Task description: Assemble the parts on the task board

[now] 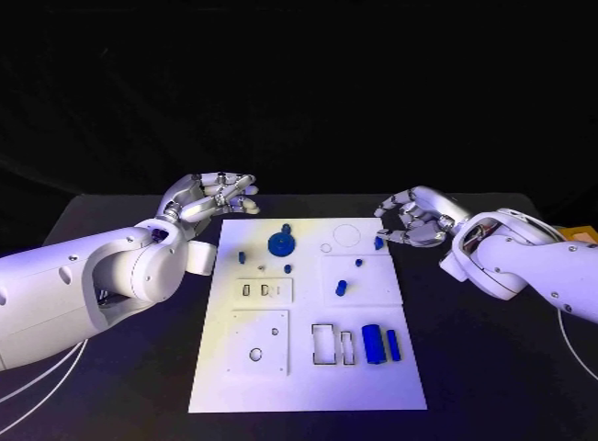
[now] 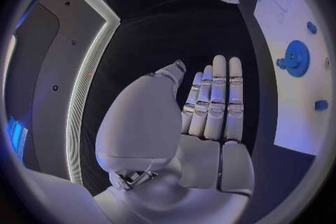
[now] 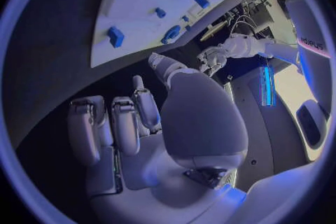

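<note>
- Right, head view first: both hands hover off the far corners of the board, nothing picked up, so by my reading no part is in hand and a reach comes next. The left hand has fingers stretched forward side by side past the board's far left corner. The right hand has fingers curled loosely inward around nothing, beside the far right corner. The gear sits on the board between the two sets of fingertips, nearer the left ones. Two blue bars lie well back from both hands, by the empty slots.
- Left wrist view: fingers pressed together and straight, palm bare, which the head view only hints at. The gear lies off to the side of the fingertips, on the board, not touched.
- Right wrist view: fingers bent, apart from the thumb, gripping nothing. A small block lies on the board beyond the fingertips.
- Next move, I'd say: pick one part, lower onto it, pinch cleanly.
</note>
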`<state>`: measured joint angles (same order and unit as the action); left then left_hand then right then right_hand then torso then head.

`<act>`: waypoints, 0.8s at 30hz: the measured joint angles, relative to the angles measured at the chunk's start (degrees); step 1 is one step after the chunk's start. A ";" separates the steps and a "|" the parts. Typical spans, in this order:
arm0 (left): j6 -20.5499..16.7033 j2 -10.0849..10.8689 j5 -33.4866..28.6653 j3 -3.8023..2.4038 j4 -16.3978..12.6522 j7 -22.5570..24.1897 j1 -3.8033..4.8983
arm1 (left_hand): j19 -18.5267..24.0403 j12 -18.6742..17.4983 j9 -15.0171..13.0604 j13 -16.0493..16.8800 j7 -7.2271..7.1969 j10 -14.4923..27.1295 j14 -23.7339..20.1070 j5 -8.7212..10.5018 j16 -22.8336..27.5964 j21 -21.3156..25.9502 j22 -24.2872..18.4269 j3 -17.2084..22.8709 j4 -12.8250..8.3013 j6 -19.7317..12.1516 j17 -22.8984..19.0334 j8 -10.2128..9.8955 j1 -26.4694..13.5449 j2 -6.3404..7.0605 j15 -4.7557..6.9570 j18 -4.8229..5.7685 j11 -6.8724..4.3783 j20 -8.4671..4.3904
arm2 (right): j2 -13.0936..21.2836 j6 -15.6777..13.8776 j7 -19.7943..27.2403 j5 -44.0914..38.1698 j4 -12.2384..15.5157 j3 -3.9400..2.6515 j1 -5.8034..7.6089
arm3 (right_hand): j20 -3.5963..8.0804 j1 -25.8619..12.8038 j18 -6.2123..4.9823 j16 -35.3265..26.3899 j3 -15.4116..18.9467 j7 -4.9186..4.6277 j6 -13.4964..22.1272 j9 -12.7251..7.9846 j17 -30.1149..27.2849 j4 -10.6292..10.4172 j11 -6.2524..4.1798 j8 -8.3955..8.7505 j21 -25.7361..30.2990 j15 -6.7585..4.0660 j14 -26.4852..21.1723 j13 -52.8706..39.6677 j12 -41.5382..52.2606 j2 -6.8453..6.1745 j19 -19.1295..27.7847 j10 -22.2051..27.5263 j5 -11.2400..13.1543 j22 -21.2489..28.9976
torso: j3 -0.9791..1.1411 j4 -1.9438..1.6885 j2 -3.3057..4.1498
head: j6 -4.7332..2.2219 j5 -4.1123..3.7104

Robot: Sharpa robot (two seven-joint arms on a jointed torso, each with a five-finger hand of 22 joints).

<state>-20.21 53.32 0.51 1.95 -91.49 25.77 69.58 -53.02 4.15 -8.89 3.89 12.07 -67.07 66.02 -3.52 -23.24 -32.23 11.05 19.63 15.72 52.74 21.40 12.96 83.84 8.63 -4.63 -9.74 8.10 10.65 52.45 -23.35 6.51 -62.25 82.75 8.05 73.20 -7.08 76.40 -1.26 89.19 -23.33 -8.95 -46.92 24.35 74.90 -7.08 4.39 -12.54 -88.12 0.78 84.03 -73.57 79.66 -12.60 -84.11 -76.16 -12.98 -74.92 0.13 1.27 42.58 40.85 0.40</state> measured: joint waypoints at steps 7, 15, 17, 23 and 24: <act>0.18 -0.05 -0.01 0.00 0.39 0.00 -0.10 | 0.00 0.00 0.00 0.05 0.00 0.00 0.00 0.00 0.00 0.00 0.02 0.00 0.00 0.00 0.00 0.00 0.00 0.00 0.00 0.00 0.00 0.00 | 0.05 2.27 1.01 1.03 -2.39 0.04 -0.91 | 0.00 0.00 0.00 0.00 -0.15 0.00 0.00 0.00 0.02 0.16 0.00 0.21 0.00 -0.19 -0.20 0.00 0.00 0.00 0.00 0.00 -0.23 0.00 | 0.07 0.05 -0.08 | 0.13 -0.36; 0.29 -0.08 -0.02 0.01 0.58 0.01 -0.14 | 0.20 0.00 0.00 0.05 0.00 0.00 0.00 0.00 0.00 0.00 0.05 0.00 0.00 0.00 0.07 0.00 0.00 0.00 0.00 0.00 0.00 0.20 | -1.92 3.19 1.18 1.15 -4.73 0.07 -1.68 | 0.21 0.38 -0.01 0.00 -0.48 0.00 0.00 -0.06 0.05 0.48 0.00 0.49 0.00 -0.18 -0.21 0.00 0.00 0.38 0.22 0.00 -0.23 0.01 | -0.03 -0.08 -0.06 | 0.13 -0.27; 0.32 -0.09 -0.02 0.01 0.59 0.01 -0.15 | 0.20 0.00 0.00 0.05 0.00 0.00 0.00 0.00 0.00 0.00 0.05 0.09 -0.09 0.00 0.07 0.00 0.00 0.00 0.00 0.00 0.00 0.20 | -2.59 3.29 1.18 1.14 -5.43 0.10 -1.98 | 0.21 0.38 -0.01 0.00 -0.55 -0.01 0.00 -0.06 0.05 0.55 0.00 0.49 0.00 -0.18 -0.21 0.00 0.00 0.38 0.22 0.00 -0.23 0.01 | -0.07 -0.10 -0.04 | 0.21 -0.27; 0.37 -0.06 -0.02 0.01 0.60 0.01 -0.16 | 0.20 0.00 0.01 0.05 0.00 0.00 0.00 0.00 0.00 0.00 0.04 0.16 -0.16 0.00 0.12 0.00 0.00 0.00 0.00 0.00 0.00 0.20 | -3.70 3.48 0.99 0.91 -6.83 0.18 -2.76 | 0.21 0.84 -0.01 0.23 -0.70 -0.17 0.16 -0.13 0.04 0.72 0.00 0.73 0.00 -0.18 -0.21 0.00 0.00 0.37 0.22 0.00 -0.23 0.01 | -0.10 -0.10 0.00 | 0.58 -0.26; 0.37 -0.05 -0.03 0.01 0.61 0.01 -0.16 | 0.20 0.00 0.01 0.05 0.00 0.00 0.00 0.00 0.00 0.00 0.04 0.16 -0.16 0.00 0.12 0.00 0.00 0.00 0.00 0.00 0.00 0.20 | -3.79 3.48 0.97 0.86 -6.99 0.19 -2.85 | 0.21 0.84 -0.01 0.23 -0.61 -0.17 0.16 -0.18 0.04 0.81 0.00 0.73 0.00 -0.18 -0.21 0.00 0.00 0.37 0.22 0.00 -0.23 0.01 | -0.10 -0.10 0.00 | 0.68 -0.31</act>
<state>-19.84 53.27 0.48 1.97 -90.88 25.78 69.42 -52.82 4.15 -8.88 3.94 12.07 -67.07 66.03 -3.52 -23.25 -32.23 11.09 19.78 15.56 52.74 21.52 12.96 83.84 8.63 -4.63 -9.74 8.10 10.85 48.65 -19.87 7.48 -61.38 75.76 8.24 70.35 -6.86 77.24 -1.27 89.42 -23.94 -9.11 -46.75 24.17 74.94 -6.27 4.40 -11.81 -88.12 0.60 83.82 -73.57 79.65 -12.24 -83.89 -76.15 -13.21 -74.90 0.03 1.16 42.58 41.53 0.09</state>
